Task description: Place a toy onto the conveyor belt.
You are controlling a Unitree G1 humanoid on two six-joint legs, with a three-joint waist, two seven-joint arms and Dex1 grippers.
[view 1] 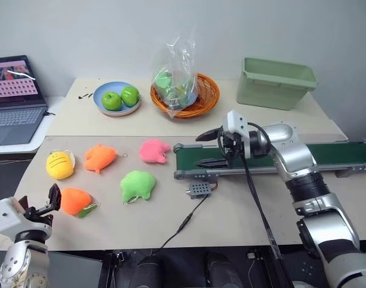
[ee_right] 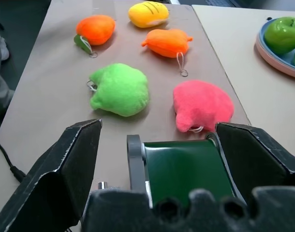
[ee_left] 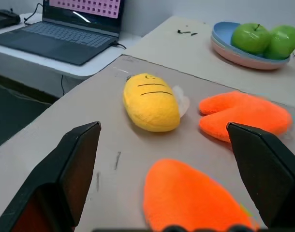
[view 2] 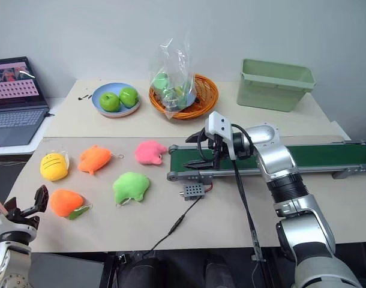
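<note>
The toy [view 1: 75,200], a deep-orange carrot-like plush with a green bit, lies on the table near its front left edge. My left gripper [view 1: 44,205] stands open just left of it. In the left wrist view the toy [ee_left: 186,198] lies low between the spread fingers [ee_left: 75,164], not gripped. The conveyor belt [view 1: 339,153] runs dark green across the right half of the table. My right gripper [view 1: 206,149] hovers open and empty over the belt's left end [ee_right: 186,169], pointing left.
Yellow [view 1: 60,164], pale orange [view 1: 99,157], pink [view 1: 153,150] and lime-green [view 1: 137,185] plushes lie left of the belt. A plate of apples [view 1: 117,99], a basket [view 1: 184,90], a green bin [view 1: 278,82] and a laptop [view 1: 15,99] stand behind. A small grey box [view 1: 200,189] with a cable sits below the belt's end.
</note>
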